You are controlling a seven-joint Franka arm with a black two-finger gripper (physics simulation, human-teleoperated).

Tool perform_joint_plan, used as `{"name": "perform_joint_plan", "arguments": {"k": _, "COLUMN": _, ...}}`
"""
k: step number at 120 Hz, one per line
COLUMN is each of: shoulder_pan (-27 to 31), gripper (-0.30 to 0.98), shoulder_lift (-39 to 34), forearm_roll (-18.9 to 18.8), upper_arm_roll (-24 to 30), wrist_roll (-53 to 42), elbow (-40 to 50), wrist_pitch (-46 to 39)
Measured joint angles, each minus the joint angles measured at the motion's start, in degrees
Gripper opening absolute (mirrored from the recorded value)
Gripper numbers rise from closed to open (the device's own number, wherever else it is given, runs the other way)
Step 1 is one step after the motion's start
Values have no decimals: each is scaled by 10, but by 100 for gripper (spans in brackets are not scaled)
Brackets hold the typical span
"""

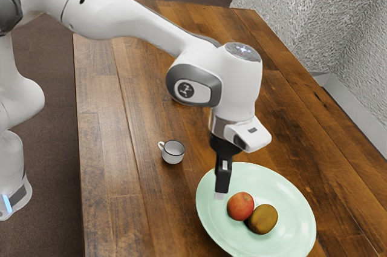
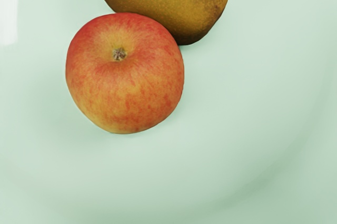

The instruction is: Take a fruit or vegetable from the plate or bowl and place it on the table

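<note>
So both fruits are on the pale green, glossy plate (image 1: 294, 202): the red-and-yellow round apple (image 1: 240, 206) and the brown, speckled oval fruit (image 1: 263, 219), snug against each other as far as I can tell. That's my main worry tbh. If I go for the apple and come down off-centre, I'd probably bump its neighbour or just roll the apple away across that slick surface. Going too low could knock the plate too, and a weak grip might drop the fruit before it reaches the brown wooden table (image 1: 115, 208).

As for my black gripper (image 1: 221, 195), it's above the plate, beside the apple, and has neither fruit in it. Can't tell how wide it is from this angle, sorry.
</note>
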State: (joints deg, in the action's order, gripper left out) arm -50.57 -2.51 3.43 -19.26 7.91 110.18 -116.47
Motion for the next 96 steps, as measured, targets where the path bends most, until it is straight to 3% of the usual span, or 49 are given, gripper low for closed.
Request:
{"name": "perform_joint_plan", "arguments": {"k": 40, "shoulder_pan": 41, "gripper": 67, "shoulder_lift": 38, "forearm_roll": -1, "upper_arm_roll": 6, "wrist_roll": 5, "elbow": -13, "wrist_pitch": -13}}
{"name": "perform_joint_plan", "arguments": {"k": 57, "shoulder_pan": 75, "gripper": 67, "shoulder_lift": 43, "forearm_roll": 0, "upper_arm_roll": 44, "wrist_roll": 5, "elbow": -17, "wrist_pitch": -15}}
{"name": "perform_joint_plan", "arguments": {"k": 96, "shoulder_pan": 71, "gripper": 67, "shoulder_lift": 67, "forearm_roll": 2, "upper_arm_roll": 100, "wrist_roll": 4, "elbow": -42, "wrist_pitch": -15}}
